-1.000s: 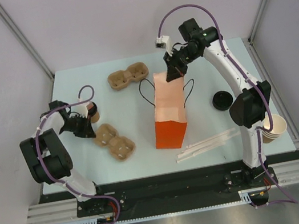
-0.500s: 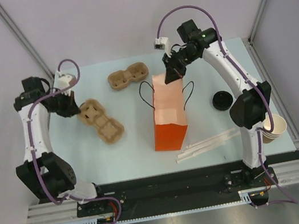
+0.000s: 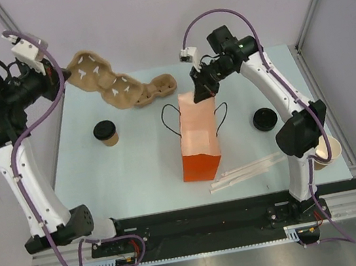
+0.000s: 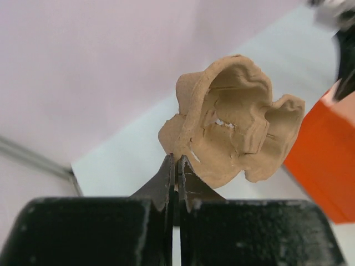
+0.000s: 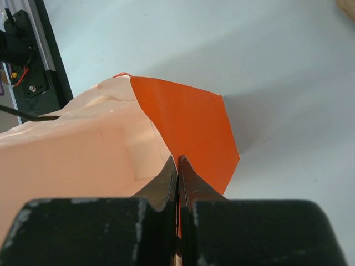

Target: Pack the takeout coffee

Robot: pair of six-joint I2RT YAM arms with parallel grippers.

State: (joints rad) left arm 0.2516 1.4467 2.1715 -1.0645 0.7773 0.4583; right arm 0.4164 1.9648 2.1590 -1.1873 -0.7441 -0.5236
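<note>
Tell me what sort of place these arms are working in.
Probably a lab test cell staged as a café packing bench: bare panel walls on metal framing, plus props like an orange paper bag, pulp cup carrier and lidded takeout coffee.

Pale blue-green bench (image 3: 137, 174), lidded takeout coffee (image 3: 105, 133) standing left of centre, orange bag (image 3: 198, 150) upright mid-bench, loose black lid (image 3: 263, 118) to its right, white wrapped sticks (image 3: 247, 172) near the front edge, pulp cup carrier (image 3: 161, 86) at the far edge
</note>
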